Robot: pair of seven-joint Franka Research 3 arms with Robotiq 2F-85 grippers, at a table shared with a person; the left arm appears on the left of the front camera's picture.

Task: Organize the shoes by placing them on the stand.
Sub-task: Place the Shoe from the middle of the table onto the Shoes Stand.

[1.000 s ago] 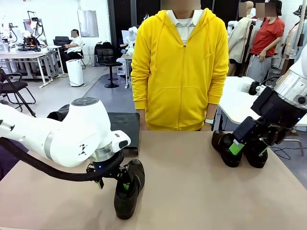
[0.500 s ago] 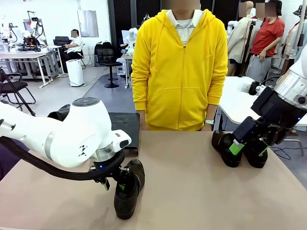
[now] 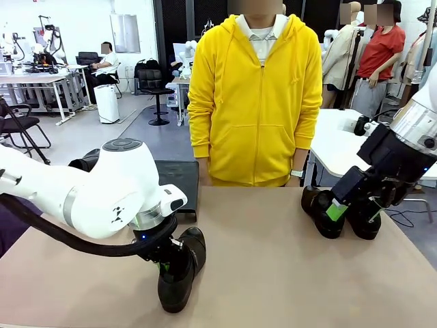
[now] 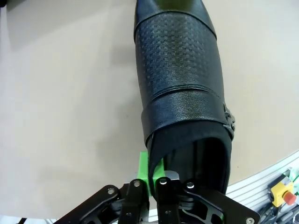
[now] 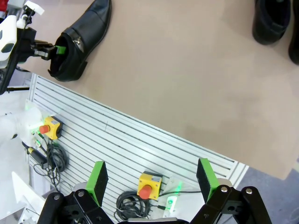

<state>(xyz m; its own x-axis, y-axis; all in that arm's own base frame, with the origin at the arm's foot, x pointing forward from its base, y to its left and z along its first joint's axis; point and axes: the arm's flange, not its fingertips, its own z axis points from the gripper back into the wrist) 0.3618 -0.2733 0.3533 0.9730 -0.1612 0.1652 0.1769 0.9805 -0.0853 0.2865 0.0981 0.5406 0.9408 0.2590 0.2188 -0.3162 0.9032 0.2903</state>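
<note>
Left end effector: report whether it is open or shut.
Shut on the shoe. The left end effector has one green pad pressed outside the heel collar and the other finger inside the opening.

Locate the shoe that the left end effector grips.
Front view: the shoe is at the near left of the table, its collar pinched by the left end effector, with the black stand just behind it.
</note>
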